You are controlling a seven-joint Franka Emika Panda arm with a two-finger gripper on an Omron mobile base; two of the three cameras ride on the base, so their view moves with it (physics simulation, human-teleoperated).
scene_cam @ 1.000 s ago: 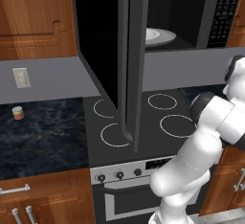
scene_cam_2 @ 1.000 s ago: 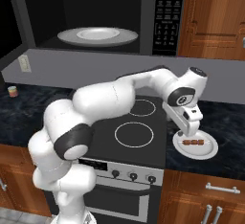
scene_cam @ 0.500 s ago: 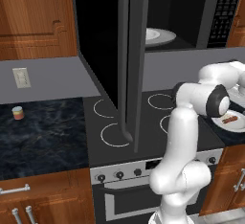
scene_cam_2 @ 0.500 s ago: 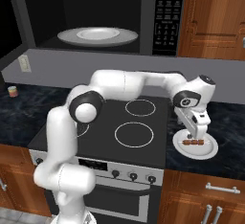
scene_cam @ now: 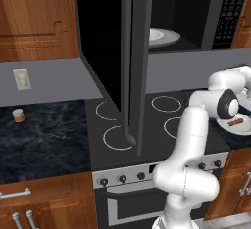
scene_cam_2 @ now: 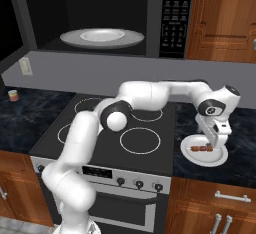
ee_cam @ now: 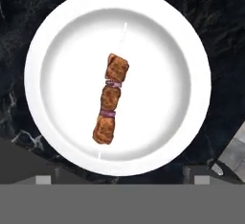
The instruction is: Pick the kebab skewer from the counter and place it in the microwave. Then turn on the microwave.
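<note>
The kebab skewer lies on a white plate on the marbled counter, right of the stove. Seen from the right base, my gripper hangs just above the skewer and its plate, pointing down. In the hand view the gripper is open, its tips wide apart at the plate's near rim and nothing between them. The skewer also peeks out past my wrist. The microwave stands with its door swung open and a white plate inside.
The black stovetop lies under my stretched arm. A small striped cylinder stands on the left counter near a wall outlet. Wooden cabinets flank the microwave.
The arm has swung further right and the hand has settled over the plate with the skewer. The skewer and plate have not moved.
</note>
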